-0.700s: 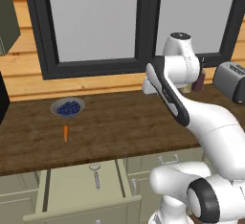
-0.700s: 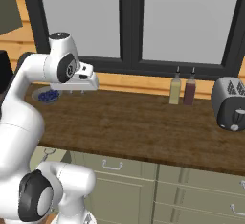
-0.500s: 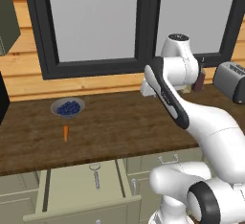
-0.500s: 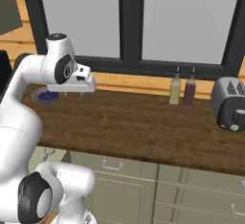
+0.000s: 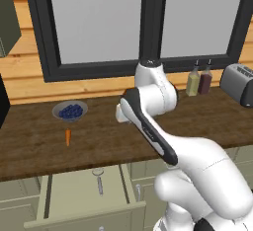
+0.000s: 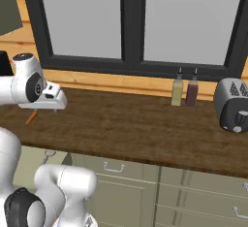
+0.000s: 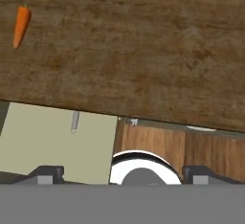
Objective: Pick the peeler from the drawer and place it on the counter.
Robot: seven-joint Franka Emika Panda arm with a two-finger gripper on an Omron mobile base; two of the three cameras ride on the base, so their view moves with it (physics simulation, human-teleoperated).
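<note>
Left base view shows the peeler point(image 5: 98, 179) lying in the open drawer point(image 5: 74, 195), below the front edge of the counter point(image 5: 99, 141). Above the counter, the gripper point(image 7: 122, 173) hangs with its fingers spread wide, empty. A carrot point(image 5: 68, 136) lies beside a bowl point(image 5: 70, 111) of blueberries.

Open drawer point(image 5: 74, 195) below counter point(image 5: 99, 141): access from above.
Unobstructed over drawer floor beside peeler point(image 5: 99, 180); overhung at rear by counter edge; carrot point(image 5: 68, 136) and bowl point(image 5: 70, 110) left, bottles point(image 5: 198, 81) and toaster point(image 5: 238, 83) right.
</note>
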